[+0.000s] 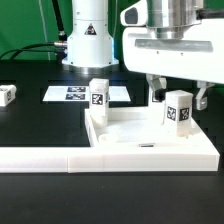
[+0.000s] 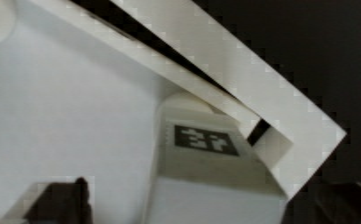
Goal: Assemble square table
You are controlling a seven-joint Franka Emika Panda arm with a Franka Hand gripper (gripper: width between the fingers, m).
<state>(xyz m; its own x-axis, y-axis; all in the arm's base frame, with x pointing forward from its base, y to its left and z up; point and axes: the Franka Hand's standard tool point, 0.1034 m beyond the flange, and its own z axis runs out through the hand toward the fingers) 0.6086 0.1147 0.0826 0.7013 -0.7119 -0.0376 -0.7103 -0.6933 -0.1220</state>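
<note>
Upright leg [image 1: 179, 112] between gripper [image 1: 180, 99] fingers, seemingly without contact.

White glossy arm [image 1: 88, 28], darker ring [image 1: 88, 60] at its foot. Boxy white and grey gripper [image 1: 180, 98], short light grey fingers with black pads [image 1: 156, 96].

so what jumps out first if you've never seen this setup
The big white gripper hangs at the exterior view's right, its fingers spread either side of an upright tagged leg standing on the square tabletop. A second leg stands upright at the tabletop's far corner, toward the exterior view's left. In the wrist view, the first leg's black tag shows up close.
</note>
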